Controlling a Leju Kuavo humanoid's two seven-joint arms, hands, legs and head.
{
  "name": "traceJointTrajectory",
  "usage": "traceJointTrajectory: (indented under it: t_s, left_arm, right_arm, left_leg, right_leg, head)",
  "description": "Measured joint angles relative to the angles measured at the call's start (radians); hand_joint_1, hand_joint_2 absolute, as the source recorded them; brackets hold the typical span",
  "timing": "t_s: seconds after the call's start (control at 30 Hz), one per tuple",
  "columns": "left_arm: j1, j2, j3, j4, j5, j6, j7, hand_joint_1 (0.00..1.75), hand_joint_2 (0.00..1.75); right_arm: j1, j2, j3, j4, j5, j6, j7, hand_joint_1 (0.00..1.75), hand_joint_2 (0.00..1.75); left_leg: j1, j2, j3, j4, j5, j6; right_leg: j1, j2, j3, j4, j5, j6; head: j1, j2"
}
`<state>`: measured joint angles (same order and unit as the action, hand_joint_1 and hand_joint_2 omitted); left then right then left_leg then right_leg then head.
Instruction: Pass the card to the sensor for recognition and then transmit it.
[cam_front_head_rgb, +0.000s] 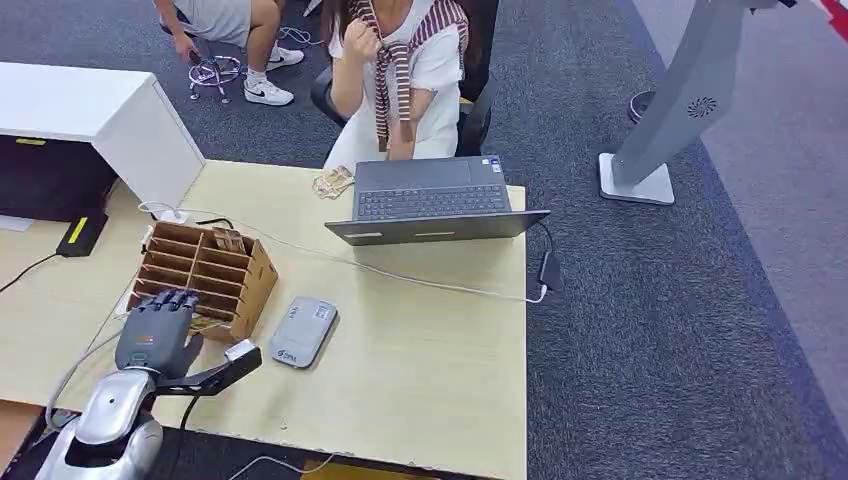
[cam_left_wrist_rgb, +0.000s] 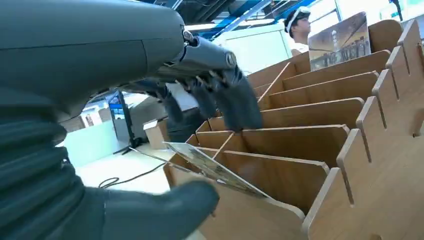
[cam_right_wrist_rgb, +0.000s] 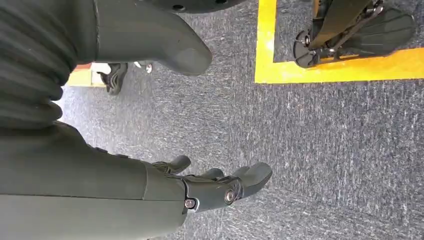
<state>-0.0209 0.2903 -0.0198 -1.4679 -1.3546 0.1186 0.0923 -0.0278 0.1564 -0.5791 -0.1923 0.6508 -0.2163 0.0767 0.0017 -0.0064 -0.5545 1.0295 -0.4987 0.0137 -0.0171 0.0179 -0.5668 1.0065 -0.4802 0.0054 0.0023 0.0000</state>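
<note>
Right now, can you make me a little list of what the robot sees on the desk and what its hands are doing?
Left hand: over the near edge of the wooden card rack, fingers apart, holding nothing yet
Card: leaning in a near slot of the rack, just under the left hand
Right hand: hanging open above the carpet
Sensor: small grey box lying flat on the desk, right of the rack
Laptop: open, at the far edge of the desk
Person: sitting behind the laptop
</note>
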Motion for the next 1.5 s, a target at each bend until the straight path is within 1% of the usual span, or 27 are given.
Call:
traceJointTrajectory:
  t_s: [1.5]
  left_arm:
    - [-0.006, -0.008, 0.0, 0.0, 0.011, 0.007, 0.0, 1.75, 1.75]
  right_arm:
    - [0.0, 0.0, -0.006, 0.0, 0.01, 0.0, 0.003, 0.0, 1.75]
  left_leg:
    - [0.0, 0.0, 0.0, 0.0, 0.0, 0.0]
  right_leg:
    - [0.0, 0.0, 0.0, 0.0, 0.0, 0.0]
  head:
    - [0.0, 0.0]
